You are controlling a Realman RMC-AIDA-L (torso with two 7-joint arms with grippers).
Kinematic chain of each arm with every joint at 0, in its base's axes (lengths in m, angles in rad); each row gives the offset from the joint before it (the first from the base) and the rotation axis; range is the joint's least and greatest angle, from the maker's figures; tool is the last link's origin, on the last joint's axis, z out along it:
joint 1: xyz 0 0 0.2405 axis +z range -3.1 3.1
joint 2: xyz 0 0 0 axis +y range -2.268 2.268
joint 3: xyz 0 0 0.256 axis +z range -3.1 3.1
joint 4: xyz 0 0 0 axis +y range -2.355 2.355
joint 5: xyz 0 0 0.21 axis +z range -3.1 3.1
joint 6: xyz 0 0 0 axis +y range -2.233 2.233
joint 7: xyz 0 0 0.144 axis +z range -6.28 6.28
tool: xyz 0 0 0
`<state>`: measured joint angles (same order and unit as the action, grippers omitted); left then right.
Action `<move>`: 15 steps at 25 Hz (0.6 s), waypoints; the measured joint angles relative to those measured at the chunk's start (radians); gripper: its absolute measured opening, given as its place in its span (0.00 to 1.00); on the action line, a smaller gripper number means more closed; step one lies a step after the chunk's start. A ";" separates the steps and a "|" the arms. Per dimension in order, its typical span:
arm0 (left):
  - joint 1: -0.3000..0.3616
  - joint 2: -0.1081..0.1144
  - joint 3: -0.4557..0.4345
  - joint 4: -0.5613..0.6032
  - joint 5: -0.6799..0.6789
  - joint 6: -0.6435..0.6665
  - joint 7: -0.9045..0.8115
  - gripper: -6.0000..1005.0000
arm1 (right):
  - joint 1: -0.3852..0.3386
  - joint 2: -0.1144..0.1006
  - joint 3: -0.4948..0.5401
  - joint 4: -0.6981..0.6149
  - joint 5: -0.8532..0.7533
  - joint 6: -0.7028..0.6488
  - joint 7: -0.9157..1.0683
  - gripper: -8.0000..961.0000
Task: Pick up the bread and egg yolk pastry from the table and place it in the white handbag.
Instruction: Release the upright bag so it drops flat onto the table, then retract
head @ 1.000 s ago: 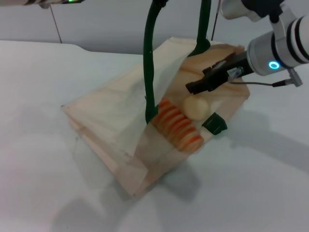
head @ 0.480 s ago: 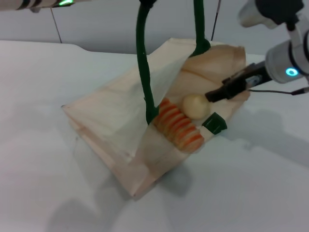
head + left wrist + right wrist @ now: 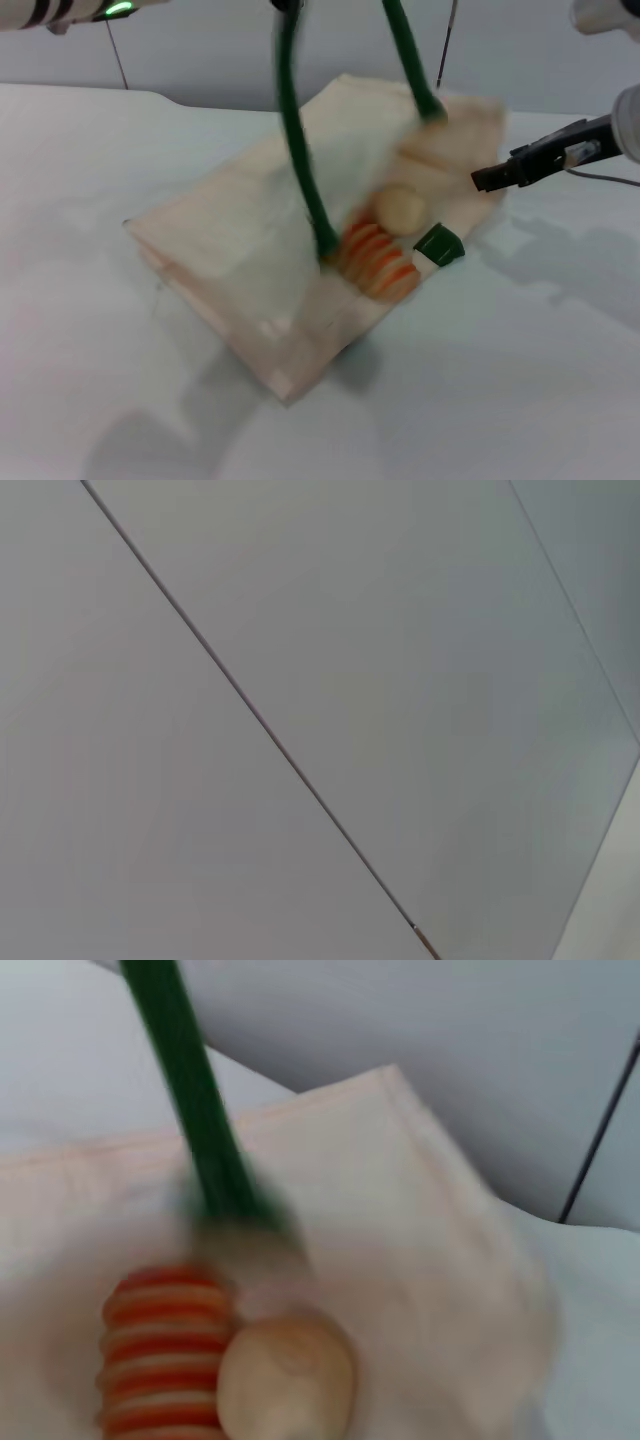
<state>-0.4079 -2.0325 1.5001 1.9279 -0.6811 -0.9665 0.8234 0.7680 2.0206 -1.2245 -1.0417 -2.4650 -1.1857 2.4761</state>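
Observation:
The white handbag lies tilted on the table, its dark green handles pulled up out of the top of the head view. In its open mouth the orange-striped bread rests partly under the upper fabric layer, and the round egg yolk pastry sits just behind it. Both also show in the right wrist view: bread, pastry, with one handle above them. My right gripper hovers to the right of the bag, apart from the food and holding nothing. Only the left arm's body shows at the top left.
A dark green tab sticks out at the bag's right edge beside the bread. White tabletop surrounds the bag, and a grey panelled wall stands behind.
My right gripper has drawn back to the right, away from the pastry and out of the bag's mouth. The handles have swung left and the bag's upper layer now covers more of the bread.

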 joint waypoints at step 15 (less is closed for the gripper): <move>0.015 -0.001 0.009 -0.104 -0.011 0.137 -0.017 0.64 | -0.045 0.007 0.040 -0.074 0.001 0.032 -0.005 0.69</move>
<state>-0.3926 -2.0335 1.5092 1.8243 -0.6918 -0.8295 0.8064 0.7232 2.0275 -1.1841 -1.1156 -2.4635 -1.1536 2.4710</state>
